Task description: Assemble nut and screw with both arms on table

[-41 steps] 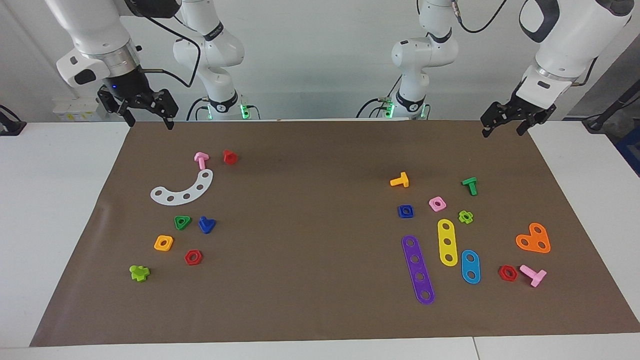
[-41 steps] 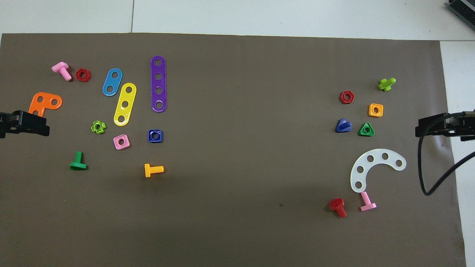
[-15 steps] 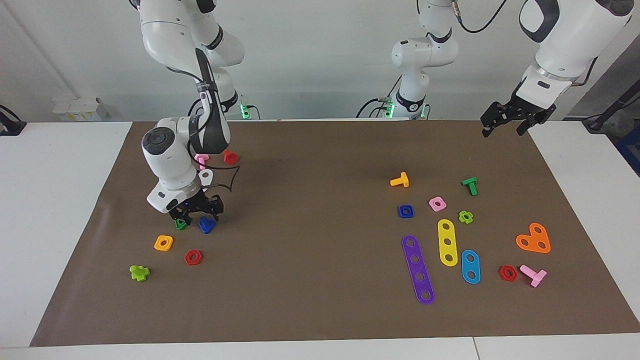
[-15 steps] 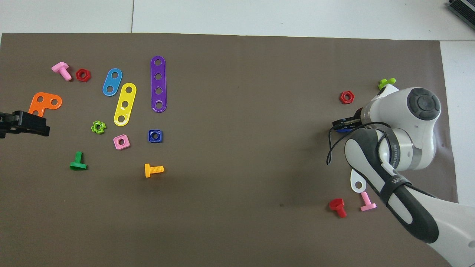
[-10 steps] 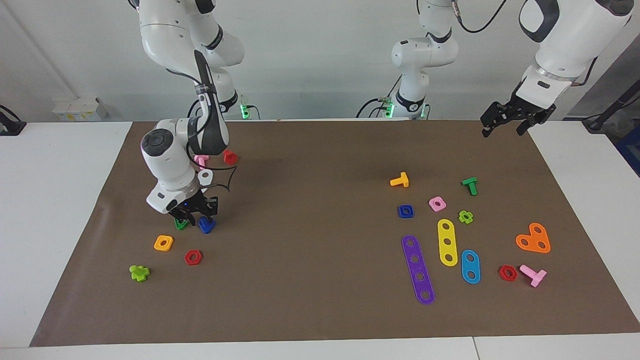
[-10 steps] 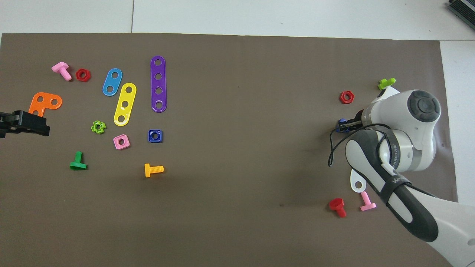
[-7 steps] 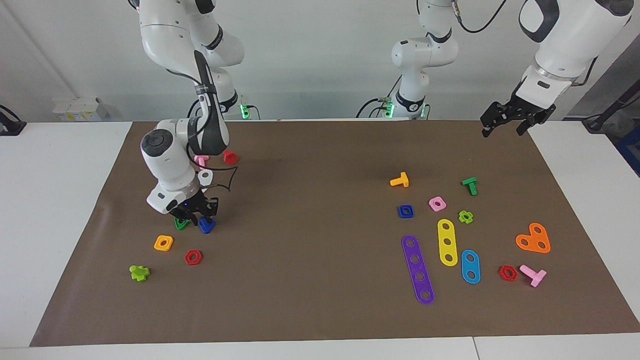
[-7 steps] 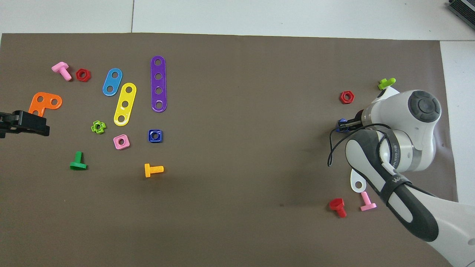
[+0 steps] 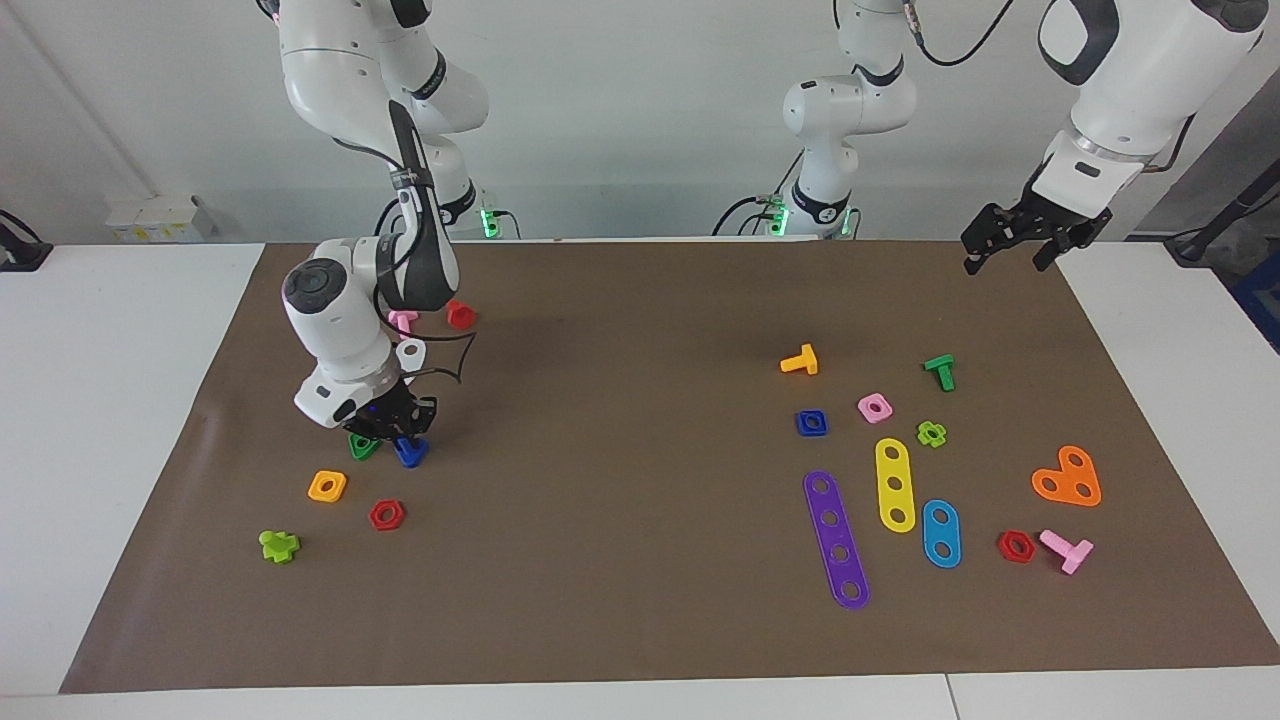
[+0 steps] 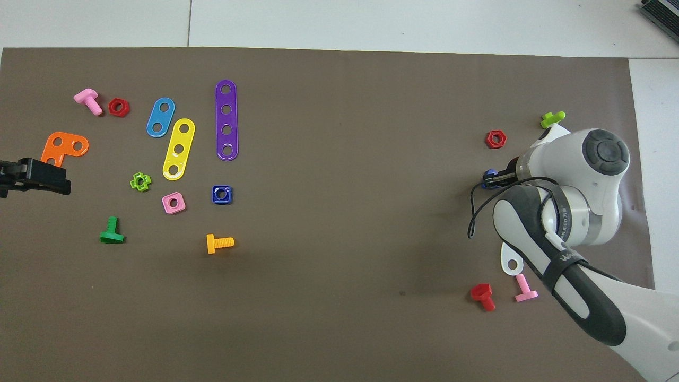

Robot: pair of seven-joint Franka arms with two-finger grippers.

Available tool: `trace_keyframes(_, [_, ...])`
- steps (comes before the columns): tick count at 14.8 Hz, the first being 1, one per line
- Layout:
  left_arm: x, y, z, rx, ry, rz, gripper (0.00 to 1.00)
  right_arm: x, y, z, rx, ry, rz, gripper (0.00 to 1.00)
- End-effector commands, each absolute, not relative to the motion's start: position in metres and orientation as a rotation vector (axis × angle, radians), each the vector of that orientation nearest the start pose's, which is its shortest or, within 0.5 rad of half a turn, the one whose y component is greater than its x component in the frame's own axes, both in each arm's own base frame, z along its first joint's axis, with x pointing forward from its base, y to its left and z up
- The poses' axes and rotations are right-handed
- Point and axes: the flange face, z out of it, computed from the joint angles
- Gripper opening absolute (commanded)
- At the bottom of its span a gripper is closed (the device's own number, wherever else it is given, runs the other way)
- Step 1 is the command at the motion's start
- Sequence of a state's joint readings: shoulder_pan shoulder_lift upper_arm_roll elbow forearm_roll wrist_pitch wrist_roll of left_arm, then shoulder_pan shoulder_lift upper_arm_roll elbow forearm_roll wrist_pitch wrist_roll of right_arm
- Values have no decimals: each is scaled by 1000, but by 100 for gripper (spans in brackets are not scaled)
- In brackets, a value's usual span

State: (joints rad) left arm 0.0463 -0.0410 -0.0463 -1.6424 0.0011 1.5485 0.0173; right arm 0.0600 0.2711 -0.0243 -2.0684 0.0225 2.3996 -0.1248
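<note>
The dark blue screw [image 9: 411, 452] lies on the brown sheet of the table [image 9: 620, 520] toward the right arm's end. My right gripper [image 9: 401, 436] is down on it, fingers shut on the screw; in the overhead view only a blue tip of the screw [image 10: 488, 173] shows beside the right gripper [image 10: 492, 180]. The dark blue square nut [image 9: 811, 422] [image 10: 222, 194] lies flat toward the left arm's end. My left gripper [image 9: 1010, 247] [image 10: 33, 177] waits open in the air over the sheet's edge, holding nothing.
A green triangular nut [image 9: 361, 446] sits right beside the screw, with an orange-yellow nut [image 9: 327, 486] and a red hex nut [image 9: 386, 514] close by. Around the blue nut lie a pink nut [image 9: 874, 407], an orange bolt [image 9: 800, 361] and a purple strip [image 9: 836, 540].
The right arm came down from over the sheet's edge onto the screw, and over the last second its fingers closed on it. The left arm has not moved.
</note>
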Motion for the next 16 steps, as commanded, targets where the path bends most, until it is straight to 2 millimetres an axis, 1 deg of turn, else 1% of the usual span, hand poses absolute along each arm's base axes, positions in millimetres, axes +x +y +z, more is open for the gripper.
trace_keyframes(1, [530,2,612,-3138,24,70,100,593,22,307,-3100,-237,-113,0])
trace_keyframes(2, [530,2,612,-3138,24,70,100,596,25,317,-3098,-231,-132,0])
trace_keyframes(3, [530,2,612,-3138,24,72,100,601,29,331,-3097,-210,-126,0])
trace_keyframes(4, [530,2,612,-3138,24,72,100,606,31,349,-3094,-179,-128,0])
trace_keyframes(5, [530,2,612,-3138,24,70,100,611,38,368,-3090,-160,-127,0])
trace_keyframes(7, [530,2,612,-3138,24,70,100,621,60,403,-3079,-114,-112,0])
trace_keyframes(8, [530,2,612,-3138,24,70,100,624,77,417,-3075,-95,-109,0])
trace_keyframes(9, [530,2,612,-3138,24,70,100,625,100,428,-3081,-86,-106,0])
trace_keyframes(10, [530,2,612,-3138,24,70,100,624,124,434,-3083,-59,-115,0])
trace_keyframes(12, [530,2,612,-3138,24,72,100,615,176,440,-3079,-3,-141,0])
trace_keyframes(13, [530,2,612,-3138,24,70,100,609,200,439,-3073,39,-146,0])
trace_keyframes(15, [530,2,612,-3138,24,70,100,594,262,422,-3063,83,-160,0])
trace_keyframes(16, [530,2,612,-3138,24,72,100,588,288,415,-3067,100,-172,0])
